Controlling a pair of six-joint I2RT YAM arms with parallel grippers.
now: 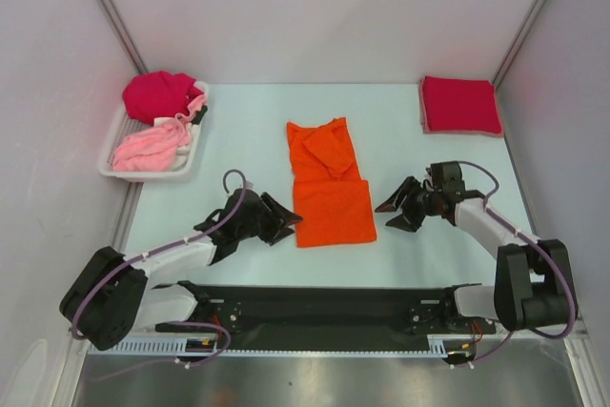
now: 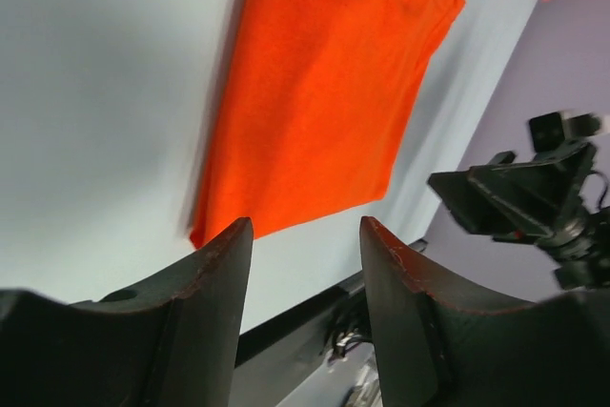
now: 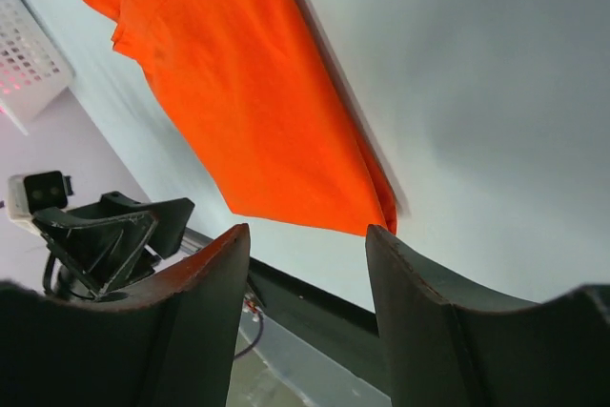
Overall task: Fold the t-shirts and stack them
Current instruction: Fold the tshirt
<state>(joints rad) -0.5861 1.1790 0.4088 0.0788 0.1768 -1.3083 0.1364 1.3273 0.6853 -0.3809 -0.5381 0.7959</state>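
The orange shirt [image 1: 329, 183] lies flat in the middle of the table [image 1: 238, 131], already narrowed into a long strip with its sleeves tucked in. The next fold looks to be near hem up toward the collar. Both grippers are released and hold nothing: the left gripper [image 1: 284, 222] sits just beside the shirt's near left corner [image 2: 195, 231], the right gripper [image 1: 386, 216] just beside the near right corner [image 3: 386, 221]. To do this well, each should slide in low and pinch every layer at its corner, not just the top one. Then both should lift together and carry the hem evenly, so the edges stay square. The finished piece belongs on the folded red shirt [image 1: 460, 105] at the far right; more shirts [image 1: 148, 148] wait in the basket [image 1: 110, 154].
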